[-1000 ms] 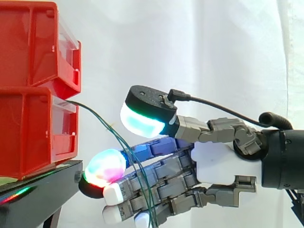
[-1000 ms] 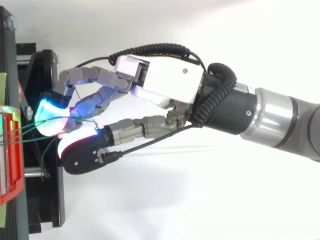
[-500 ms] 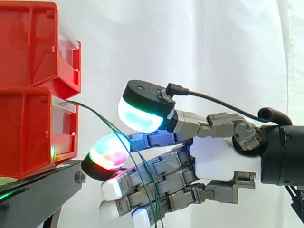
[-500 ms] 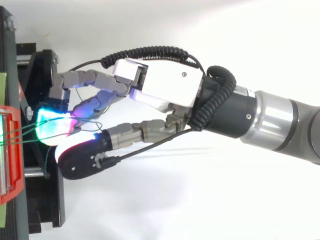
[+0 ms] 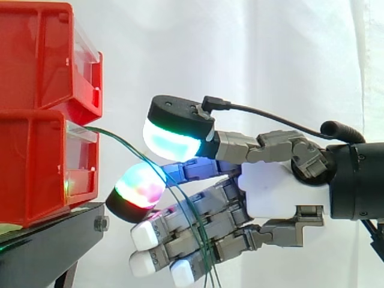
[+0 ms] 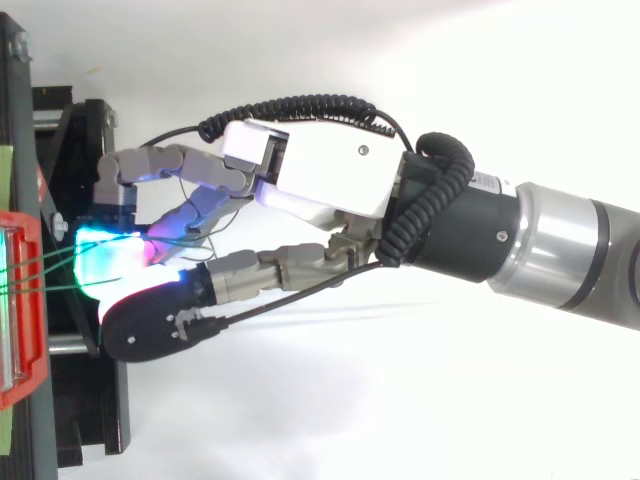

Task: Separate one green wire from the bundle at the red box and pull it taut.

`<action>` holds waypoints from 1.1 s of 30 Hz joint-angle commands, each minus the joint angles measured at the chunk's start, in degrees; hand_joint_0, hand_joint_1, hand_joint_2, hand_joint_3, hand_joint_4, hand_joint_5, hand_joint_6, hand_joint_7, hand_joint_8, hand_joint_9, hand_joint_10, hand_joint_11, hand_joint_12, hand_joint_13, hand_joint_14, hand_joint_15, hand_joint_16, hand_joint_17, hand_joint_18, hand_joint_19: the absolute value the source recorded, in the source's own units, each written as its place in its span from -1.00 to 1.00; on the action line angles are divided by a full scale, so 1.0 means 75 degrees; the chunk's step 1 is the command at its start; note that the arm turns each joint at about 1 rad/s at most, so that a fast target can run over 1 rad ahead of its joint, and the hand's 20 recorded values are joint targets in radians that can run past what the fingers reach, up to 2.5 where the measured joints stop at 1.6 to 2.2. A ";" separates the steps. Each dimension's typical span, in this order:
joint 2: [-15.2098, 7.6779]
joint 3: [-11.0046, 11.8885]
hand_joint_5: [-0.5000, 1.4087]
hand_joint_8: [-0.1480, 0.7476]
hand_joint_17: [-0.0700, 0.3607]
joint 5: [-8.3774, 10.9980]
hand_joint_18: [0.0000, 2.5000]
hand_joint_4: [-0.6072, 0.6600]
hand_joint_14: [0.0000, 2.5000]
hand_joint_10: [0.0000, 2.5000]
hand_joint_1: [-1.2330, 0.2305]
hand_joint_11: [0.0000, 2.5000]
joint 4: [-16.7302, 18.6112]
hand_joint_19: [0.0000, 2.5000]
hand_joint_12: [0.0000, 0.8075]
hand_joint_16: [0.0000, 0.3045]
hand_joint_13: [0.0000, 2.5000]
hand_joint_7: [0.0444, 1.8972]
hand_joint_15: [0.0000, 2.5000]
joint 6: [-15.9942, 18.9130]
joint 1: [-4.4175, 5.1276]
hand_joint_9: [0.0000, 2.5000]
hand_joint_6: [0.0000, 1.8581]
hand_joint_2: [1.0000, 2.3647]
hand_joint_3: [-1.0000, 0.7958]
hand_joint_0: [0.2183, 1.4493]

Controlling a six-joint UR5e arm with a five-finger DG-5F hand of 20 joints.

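Thin green wires [image 5: 114, 137] leave the front of the lower red bin [image 5: 36, 171], which sits under a second red bin [image 5: 42, 60] near the black stand's [image 5: 54, 243] right edge, and arc down rightward between the hand's [image 5: 273, 192] cyan-green thumb pad [image 5: 171, 141] and a magenta-green fingertip [image 5: 141, 185], its fingers bent in toward the thumb.

No legible text, labels or numbers anywhere.

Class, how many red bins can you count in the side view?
2: the upper bin sits on the lower bin, at the left edge. More may be hidden beyond it.
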 commanded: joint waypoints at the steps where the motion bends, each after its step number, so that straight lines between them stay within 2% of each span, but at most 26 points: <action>1: -0.0001 0.0131 -0.62 -0.02 -0.18 -0.0004 -0.45 0.25 -0.99 -0.99 -0.05 -0.68 -0.0413 -0.48 -0.17 -0.69 -0.36 0.44 -0.77 0.0113 -0.0009 -0.30 -0.27 -0.97 -0.22 -0.38; 5: 0.0034 0.0131 -0.65 0.02 -0.17 -0.0016 -0.43 0.33 -0.99 -0.99 -0.10 -0.63 -0.0460 -0.48 -0.16 -0.69 -0.36 0.39 -0.75 0.0160 0.0003 -0.29 -0.18 -0.97 -0.17 -0.41; 11: 0.0280 0.0131 -0.67 0.03 -0.17 -0.0016 -0.42 0.36 -0.99 -0.99 -0.21 -0.58 -0.0577 -0.48 -0.15 -0.68 -0.35 0.29 -0.74 0.0102 -0.0009 -0.28 -0.11 -0.98 -0.24 -0.41; 14: 0.0315 0.0131 -0.66 0.03 -0.18 -0.0016 -0.42 0.34 -0.99 -0.99 -0.10 -0.57 -0.0601 -0.47 -0.15 -0.69 -0.34 0.29 -0.75 0.0078 -0.0009 -0.23 -0.11 -0.99 -0.36 -0.42; 19: 0.0315 0.0143 -0.65 0.04 -0.18 -0.0016 -0.41 0.34 -0.99 -0.99 -0.04 -0.55 -0.0601 -0.48 -0.15 -0.69 -0.33 0.37 -0.74 0.0078 0.0003 -0.21 -0.11 -0.98 -0.30 -0.41; 26: 0.0315 0.0272 -0.67 0.04 -0.18 -0.0016 -0.41 0.34 -0.99 -0.98 -0.20 -0.52 -0.0624 -0.47 -0.14 -0.69 -0.33 0.31 -0.73 0.0055 -0.0009 -0.25 -0.09 -0.97 -0.19 -0.40; 30: 0.0315 0.0401 -0.67 0.04 -0.18 -0.0016 -0.40 0.36 -0.99 -0.98 -0.25 -0.52 -0.0718 -0.47 -0.14 -0.69 -0.33 0.28 -0.73 0.0031 -0.0033 -0.25 -0.09 -0.98 -0.30 -0.41; 33: 0.0304 0.0401 -0.67 0.05 -0.16 0.0019 -0.39 0.35 -0.99 -0.98 -0.05 -0.52 -0.0742 -0.47 -0.13 -0.68 -0.32 0.27 -0.73 -0.0039 -0.0044 -0.22 -0.09 -0.99 -0.40 -0.46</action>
